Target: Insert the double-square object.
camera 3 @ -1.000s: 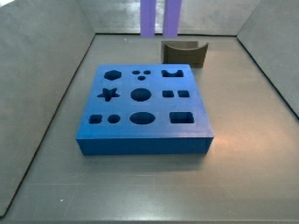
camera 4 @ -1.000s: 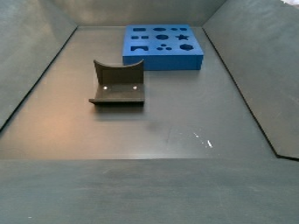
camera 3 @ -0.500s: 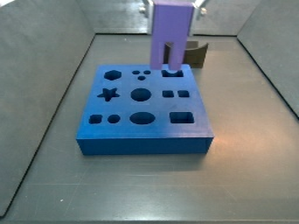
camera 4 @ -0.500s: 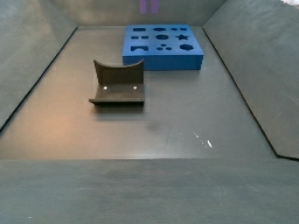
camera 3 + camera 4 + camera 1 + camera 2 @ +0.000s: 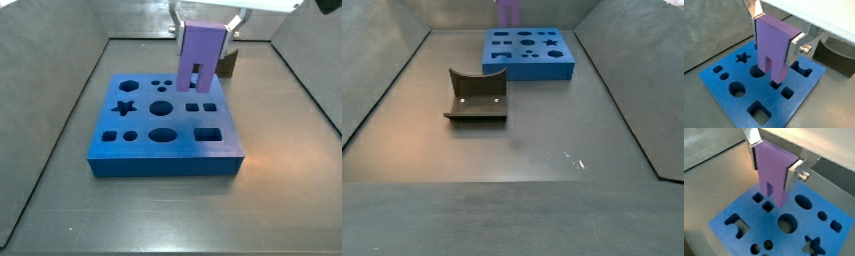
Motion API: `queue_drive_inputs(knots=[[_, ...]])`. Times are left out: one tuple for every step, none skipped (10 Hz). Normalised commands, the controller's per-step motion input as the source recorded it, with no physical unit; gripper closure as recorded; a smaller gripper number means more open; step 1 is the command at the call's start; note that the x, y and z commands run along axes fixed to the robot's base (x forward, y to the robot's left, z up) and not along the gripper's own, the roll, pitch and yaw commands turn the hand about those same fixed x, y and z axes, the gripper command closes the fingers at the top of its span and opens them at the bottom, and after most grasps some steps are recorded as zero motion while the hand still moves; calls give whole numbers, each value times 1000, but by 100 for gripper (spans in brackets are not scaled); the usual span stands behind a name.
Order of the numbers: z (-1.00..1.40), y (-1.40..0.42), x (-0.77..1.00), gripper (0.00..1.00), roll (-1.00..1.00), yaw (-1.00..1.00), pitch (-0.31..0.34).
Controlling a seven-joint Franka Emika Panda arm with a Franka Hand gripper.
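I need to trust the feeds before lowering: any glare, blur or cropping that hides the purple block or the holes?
Both wrist views are sharp: the purple block in the gripper and the board holes read clearly. In a side view the block is crisp, the gripper partly cropped. In the other side view only a sliver of block shows at the frame edge, and a small glare spot sits on the floor.
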Motion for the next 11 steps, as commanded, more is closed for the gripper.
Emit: queue_drive_inputs(knots=[[-709,0,309,100,83,0,16],[-737,14,283,100,0,0,-24],[-411,17,277,100,6,0,0],[-160,83,269,100,54,0,106],[-100,17,9,100,127,46,4],[-31,23,0,100,36,11,6],[-171,0,0,100,63,6,0],[-391,0,0,100,47,120,-79],[-409,26,57,100,81,151,-11],[-506,31,160,100,103,197,-4],[-591,0,169,100,99,169,-26]])
